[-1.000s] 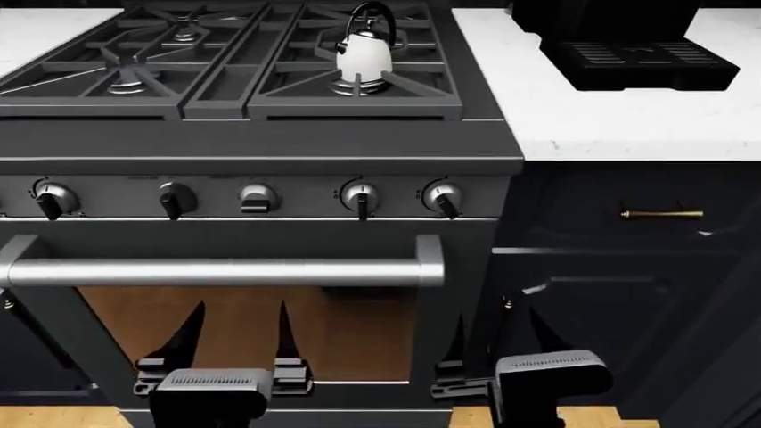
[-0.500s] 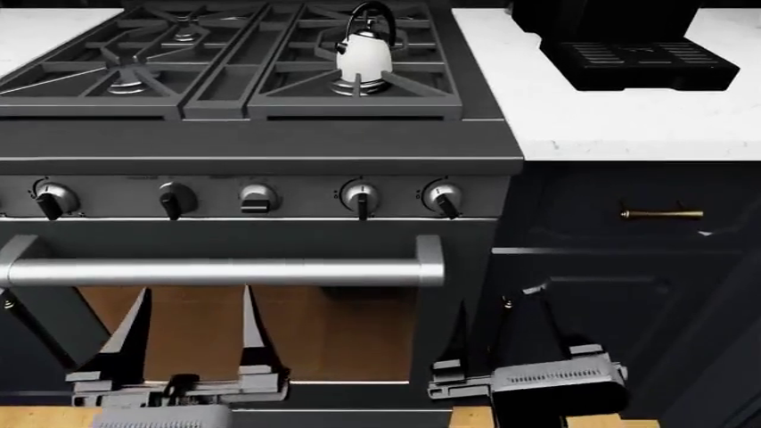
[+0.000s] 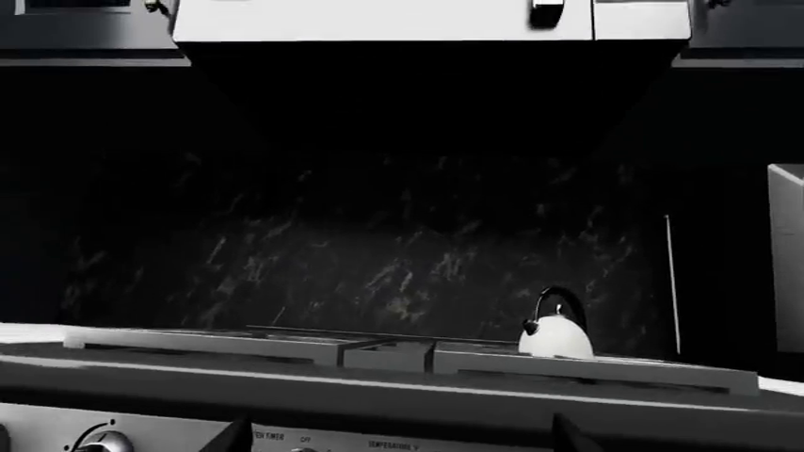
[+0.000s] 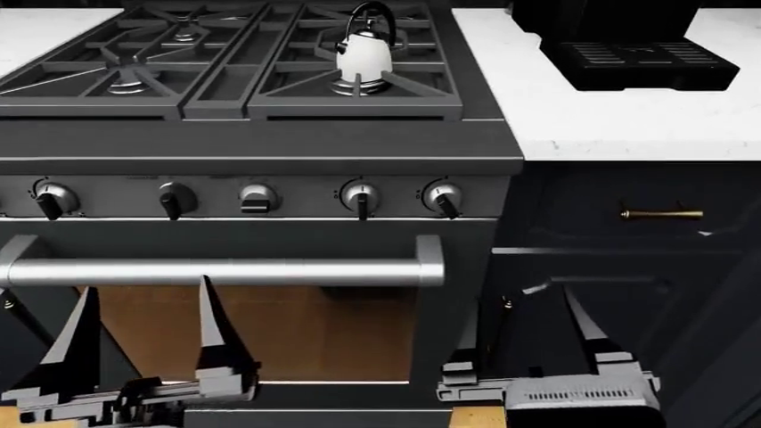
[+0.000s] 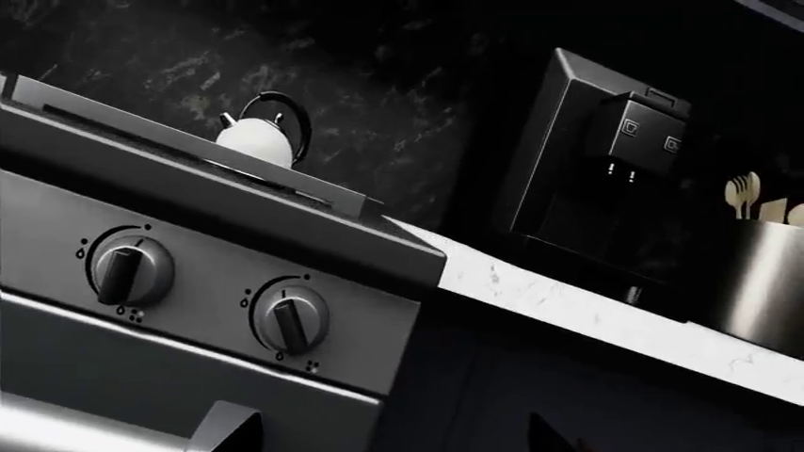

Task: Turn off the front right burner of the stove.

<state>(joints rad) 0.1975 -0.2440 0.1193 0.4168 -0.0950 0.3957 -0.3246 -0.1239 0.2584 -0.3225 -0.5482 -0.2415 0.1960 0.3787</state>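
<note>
Knob mix-up risk below the stove

Head view: front right burner (image 4: 358,85) sits under the kettle (image 4: 364,52); my right gripper (image 4: 529,334) and left gripper (image 4: 143,334) hang spread wide.

Right wrist view: two similar knobs; I might grab the wrong one.

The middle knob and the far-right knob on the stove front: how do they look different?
The middle knob has a silver grip lying flat, sideways; the far-right knob has a black pointer aimed down, slightly tilted. The middle one has no arc marking around it that I can see; the far-right one sits inside a thin printed arc. Both are round, silver, and in one row on the stove above the bar handle.
</note>
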